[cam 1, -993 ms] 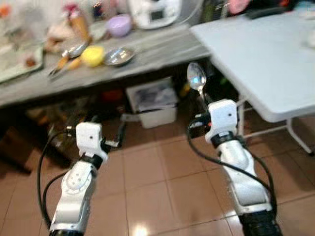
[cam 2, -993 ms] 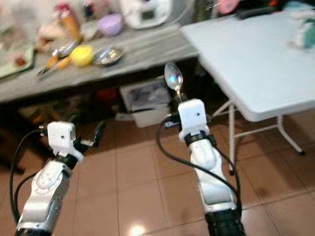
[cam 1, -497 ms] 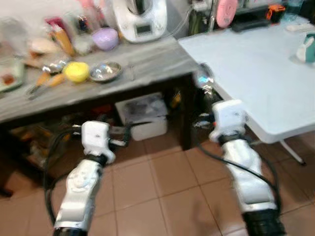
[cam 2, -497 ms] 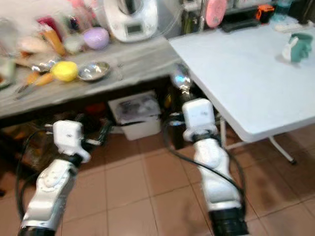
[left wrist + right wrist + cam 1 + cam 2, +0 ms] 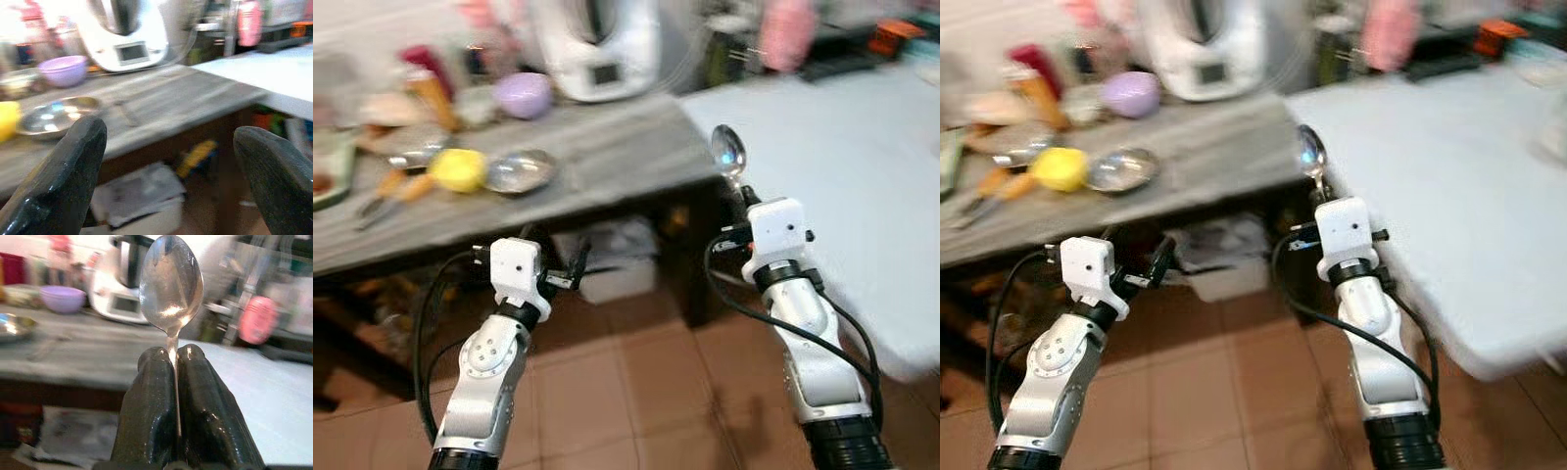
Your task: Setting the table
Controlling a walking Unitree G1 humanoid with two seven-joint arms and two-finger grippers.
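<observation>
Fingers of the right gripper (image 5: 742,192) are pressed together on the thin handle of a metal spoon (image 5: 728,155), bowl upright above the wrist, beside the near edge of the white table (image 5: 862,147). Judged light, rigid and slick; the narrow polished stem could pivot in the grip, so hold low on the handle. Left gripper (image 5: 570,269) is held in front of the grey wood-grain bench (image 5: 617,147), which carries a shallow metal dish (image 5: 519,170), a yellow object (image 5: 458,168) and a lilac bowl (image 5: 522,94). Left wrist view: both fingers (image 5: 73,171) stand wide apart, rounded, glossy black, nothing between them. Right wrist view: the fingers (image 5: 151,411) close flush on the stem, mirror-bright oval bowl (image 5: 171,284) clear above them.
</observation>
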